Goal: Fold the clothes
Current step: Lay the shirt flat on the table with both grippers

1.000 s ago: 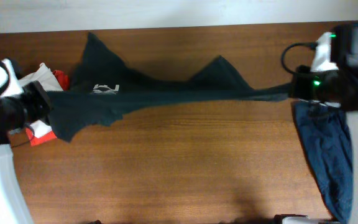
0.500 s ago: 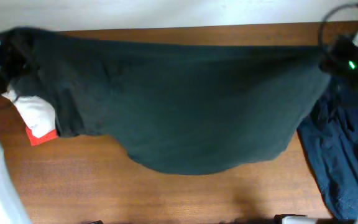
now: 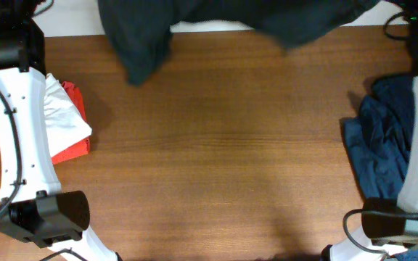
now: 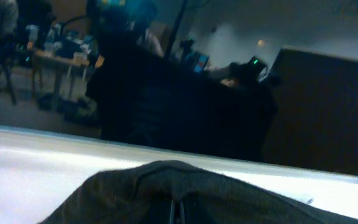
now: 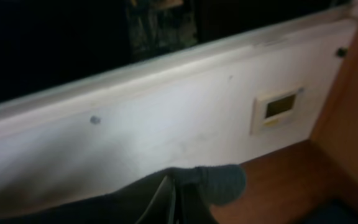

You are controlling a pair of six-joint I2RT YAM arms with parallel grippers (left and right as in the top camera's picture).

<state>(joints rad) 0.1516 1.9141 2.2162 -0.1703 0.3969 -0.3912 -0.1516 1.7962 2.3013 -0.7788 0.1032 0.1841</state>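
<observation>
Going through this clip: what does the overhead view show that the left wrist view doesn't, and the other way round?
Only the overhead shows the wooden table, the crumpled blue garment at its right edge and the red and white cloth at its left. Only the left wrist shows a white ledge and a blurred, dim room beyond it. Both show the dark green garment: hanging across the top edge from overhead, bunched close against the lens at the wrist.
</observation>
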